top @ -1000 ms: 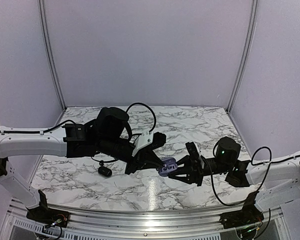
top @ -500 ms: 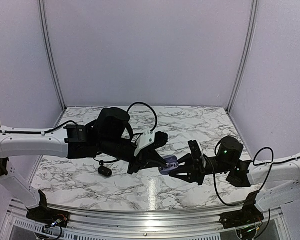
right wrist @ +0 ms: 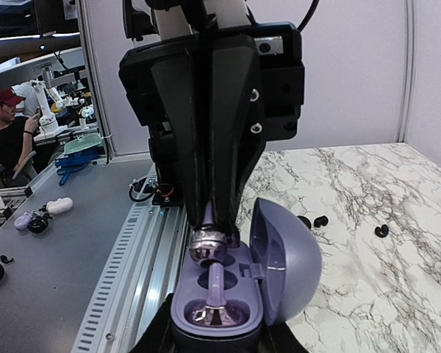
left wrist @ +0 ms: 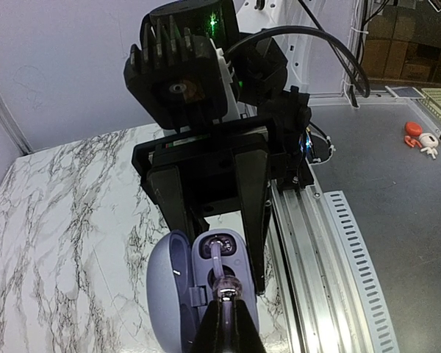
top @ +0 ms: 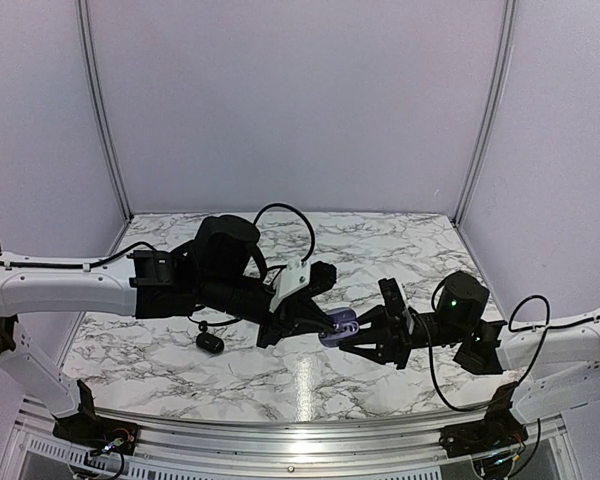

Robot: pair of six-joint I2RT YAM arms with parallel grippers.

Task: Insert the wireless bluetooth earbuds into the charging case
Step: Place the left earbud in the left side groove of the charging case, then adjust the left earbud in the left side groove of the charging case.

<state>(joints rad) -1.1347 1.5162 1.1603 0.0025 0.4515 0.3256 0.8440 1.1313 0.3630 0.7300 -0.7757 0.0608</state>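
One earbud (right wrist: 208, 246) pinched in left tool (left wrist: 225, 307), at case (right wrist: 285, 259) socket.

Lavender plastic, mirror-bright buds, matt black fingers

The charging case (right wrist: 287, 257) is smooth lavender plastic with a soft satin sheen on lid and tray. The silvery-grey earbud (right wrist: 208, 246) just above its tray is mirror-glossy, as is the second earbud (right wrist: 209, 315) seated in the case. The left gripper (top: 323, 320) pinching the bud and the right gripper (top: 352, 336) clasping the case are matt black plastic. Under the case, the table (top: 420, 250) is polished and marble-patterned; beside the case, the rail (left wrist: 331, 257) is bare slotted metal.
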